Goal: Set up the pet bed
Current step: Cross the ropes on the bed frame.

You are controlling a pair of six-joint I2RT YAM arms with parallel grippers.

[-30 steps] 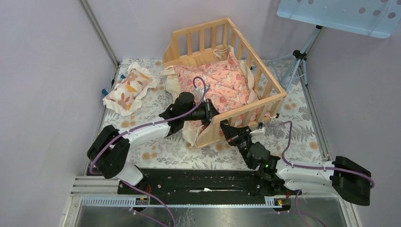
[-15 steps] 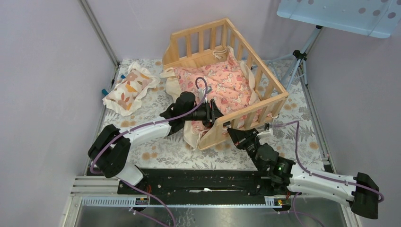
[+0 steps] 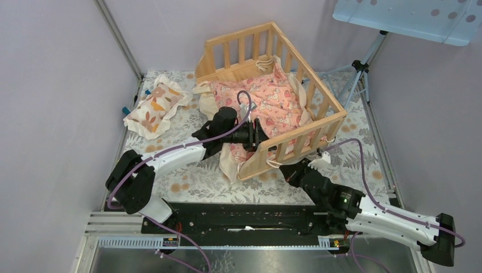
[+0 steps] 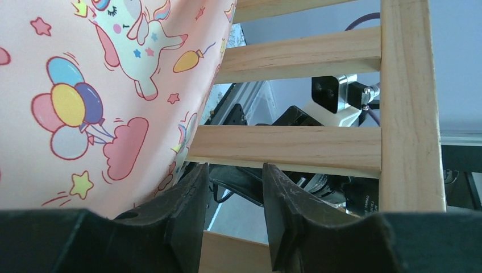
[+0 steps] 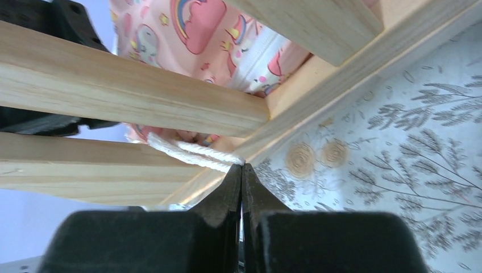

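Observation:
The pet bed, a light wood slatted frame, stands at an angle on the floral mat, with a pink patterned cushion lying in it and spilling over its open left side. My left gripper reaches in from the left to the inside of the front rail. In the left wrist view it is open, nothing between its fingers, facing a slat beside the cushion. My right gripper sits just outside the front rail. In the right wrist view it is shut on a white cord coming out between the slats.
A small cream pillow with orange leaves lies at the back left of the mat. A tripod and a pale blue perforated panel stand at the back right. Purple walls close the sides. The black base rail runs along the near edge.
My left gripper has gone from shut to open inside the front rail. The right gripper has drawn back toward the near edge, still shut on the white cord.

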